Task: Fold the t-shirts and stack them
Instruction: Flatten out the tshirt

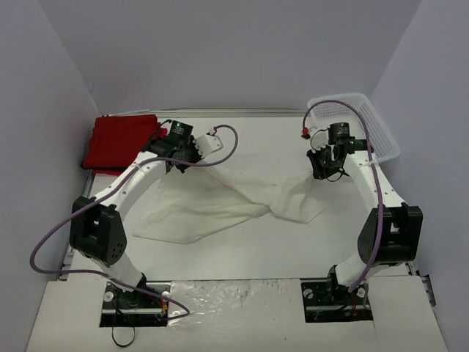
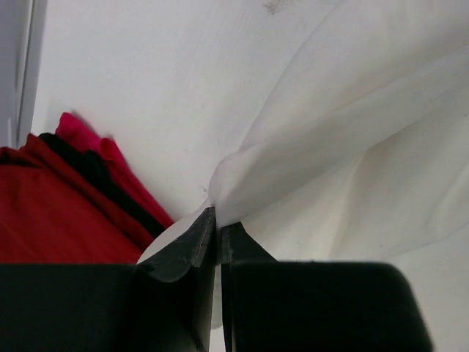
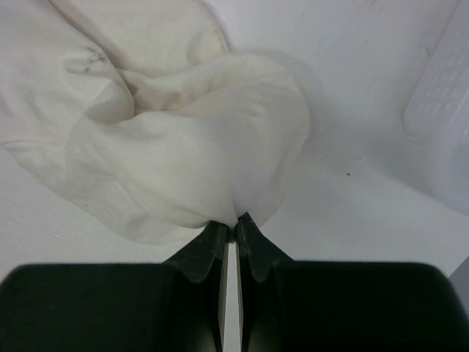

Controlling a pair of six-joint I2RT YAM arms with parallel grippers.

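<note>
A cream-white t-shirt (image 1: 220,202) lies crumpled across the middle of the table, pulled up at two points. My left gripper (image 1: 178,163) is shut on its left edge; in the left wrist view the cloth (image 2: 352,139) bunches right at the closed tips of that gripper (image 2: 218,218). My right gripper (image 1: 327,173) is shut on the shirt's right end, and the right wrist view shows the fabric (image 3: 168,139) gathered into the pinched tips of this gripper (image 3: 235,222). Folded red t-shirts (image 1: 119,142) lie stacked at the back left corner, also seen as red cloth (image 2: 51,220) beside my left fingers.
A white plastic mesh basket (image 1: 360,121) stands tilted at the back right, its wall (image 3: 443,110) close to my right gripper. Grey walls close in the table on the left, back and right. Purple cables loop off both arms.
</note>
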